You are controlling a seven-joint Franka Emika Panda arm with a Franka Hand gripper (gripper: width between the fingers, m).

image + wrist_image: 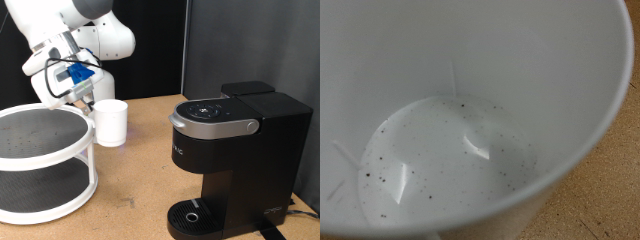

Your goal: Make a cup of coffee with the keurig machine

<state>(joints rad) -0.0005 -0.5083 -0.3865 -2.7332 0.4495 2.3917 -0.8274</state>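
The inside of the white cup (pixel 470 110) is shown closest to the lens in the wrist view, where it fills almost the whole picture; its bottom is seen to be flecked with small dark specks, and a strip of tan surface is visible past its rim. In the exterior view the black keurig machine (pixel 235 150) is seen on the wooden table (pixel 140 165), towards the table's near right corner, with its lid down, its silver-grey handle (pixel 210 127) facing the exterior view's left and its round drip tray (pixel 192 215) at the bottom edge of the picture. A white two-tier round rack (pixel 45 160) is placed at the table's left edge. The cup (pixel 111 122) is found upright just beside the rack's upper tier, between the rack and the machine, and well apart from the drip tray. The gripper (pixel 88 98) of the white robot arm (pixel 85 35) is positioned at the cup's rim on the side towards the rack. Whether the fingers are open or closed on the cup wall cannot be told from either view, as they are hidden. Black cabling (pixel 75 72) is seen on the wrist above the gripper.
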